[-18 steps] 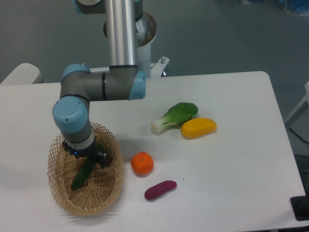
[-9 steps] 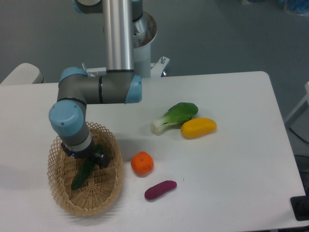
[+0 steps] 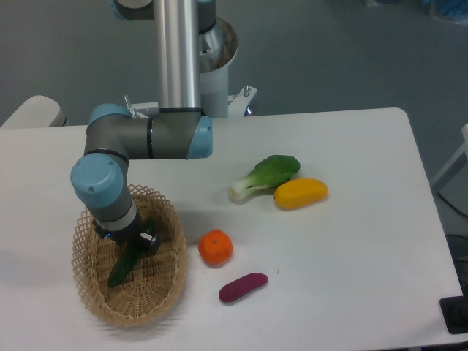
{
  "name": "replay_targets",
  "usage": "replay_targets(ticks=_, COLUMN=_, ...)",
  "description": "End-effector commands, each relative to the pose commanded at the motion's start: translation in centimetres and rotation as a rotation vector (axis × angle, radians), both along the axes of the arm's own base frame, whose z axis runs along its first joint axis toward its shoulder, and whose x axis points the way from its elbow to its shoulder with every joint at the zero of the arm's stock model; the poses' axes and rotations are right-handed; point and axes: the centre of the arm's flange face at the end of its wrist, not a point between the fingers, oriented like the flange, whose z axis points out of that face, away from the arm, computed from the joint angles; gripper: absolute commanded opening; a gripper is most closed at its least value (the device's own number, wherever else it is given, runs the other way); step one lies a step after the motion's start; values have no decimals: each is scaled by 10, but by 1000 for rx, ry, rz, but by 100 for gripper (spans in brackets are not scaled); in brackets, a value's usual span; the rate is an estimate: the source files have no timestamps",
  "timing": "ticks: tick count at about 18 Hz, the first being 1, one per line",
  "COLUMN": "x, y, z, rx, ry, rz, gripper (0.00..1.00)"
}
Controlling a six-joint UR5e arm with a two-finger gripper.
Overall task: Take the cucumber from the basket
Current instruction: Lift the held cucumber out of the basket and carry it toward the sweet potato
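The slim dark green cucumber lies slanted inside the oval tan wicker basket at the table's front left. My gripper points down into the basket over the cucumber's upper end, mostly hidden under the blue and grey wrist. One dark finger shows to the right of the cucumber. The jaws look spread either side of the cucumber's upper end, and the cucumber still rests on the basket floor.
An orange sits just right of the basket. A small purple vegetable lies in front of it. A bok choy and a yellow fruit lie at mid table. The arm's base column stands behind.
The wrist and gripper have shifted slightly left and lower into the basket. The cucumber has not moved.
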Motion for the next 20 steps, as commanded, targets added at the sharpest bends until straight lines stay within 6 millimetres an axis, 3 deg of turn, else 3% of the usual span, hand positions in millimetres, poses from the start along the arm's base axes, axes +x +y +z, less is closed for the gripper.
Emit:
replay_targets(ticks=5, x=-2, y=2, z=9, rx=15, ry=9, rz=-26, gripper=37)
replay_targets(ticks=7, x=-6, y=8, z=26, rx=43, ry=24, rz=-44, gripper=36)
replay_targets(ticks=9, x=-15, y=19, z=59, rx=89, ry=50, rz=-75, gripper=36)
replay_targets(ticks=13, x=-52, y=21, z=117, rx=172, ry=103, rz=-80, gripper=37)
replay_targets(ticks=20, x=-143, y=-10, z=175, rx=214, ry=140, rz=-172, gripper=37)
